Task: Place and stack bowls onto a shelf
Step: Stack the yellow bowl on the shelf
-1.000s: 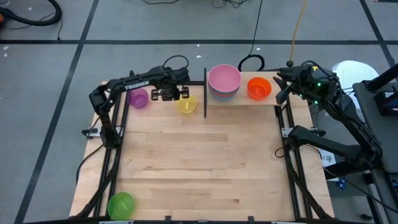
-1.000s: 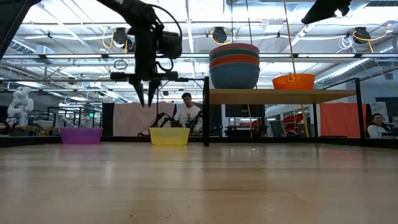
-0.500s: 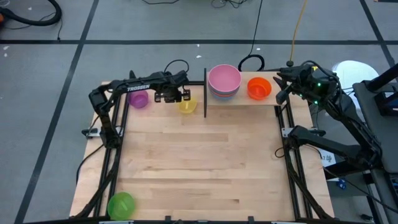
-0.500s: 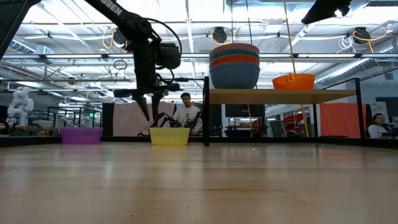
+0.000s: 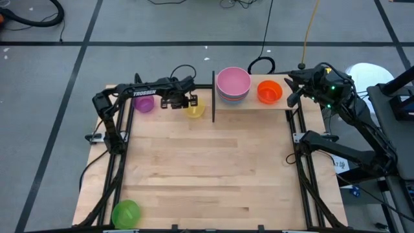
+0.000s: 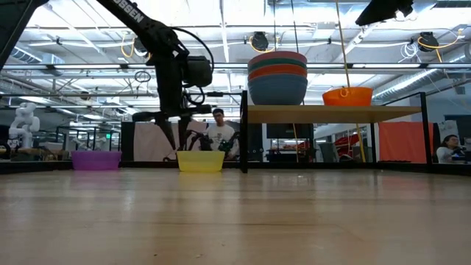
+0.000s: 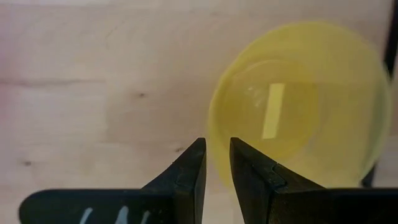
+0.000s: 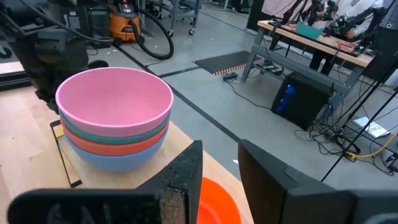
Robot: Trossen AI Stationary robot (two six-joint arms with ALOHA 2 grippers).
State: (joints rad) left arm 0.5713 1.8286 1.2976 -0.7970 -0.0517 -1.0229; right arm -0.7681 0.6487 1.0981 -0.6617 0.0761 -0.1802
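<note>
A small yellow bowl (image 5: 195, 110) (image 6: 200, 161) stands on its base on the table, just left of the shelf's black post. My left gripper (image 7: 216, 144) (image 5: 185, 103) points down over the bowl's left rim (image 7: 214, 124). It is open by a narrow gap, with one finger to each side of the rim and just above it. The shelf (image 6: 331, 112) bears a stack of large bowls (image 5: 233, 84) with pink on top, and a small orange bowl (image 5: 270, 91). My right gripper (image 8: 221, 149) (image 5: 291, 87) waits open, high at the shelf's right end.
A purple bowl (image 5: 143, 102) stands at the table's far left, close to my left arm. A green bowl (image 5: 125, 213) is at the near left corner. The shelf's black post (image 5: 213, 97) rises right of the yellow bowl. The table's middle is bare wood.
My left gripper has come down toward the yellow bowl's rim, still pointing down, and its finger gap is unchanged. The bowls have not moved.
</note>
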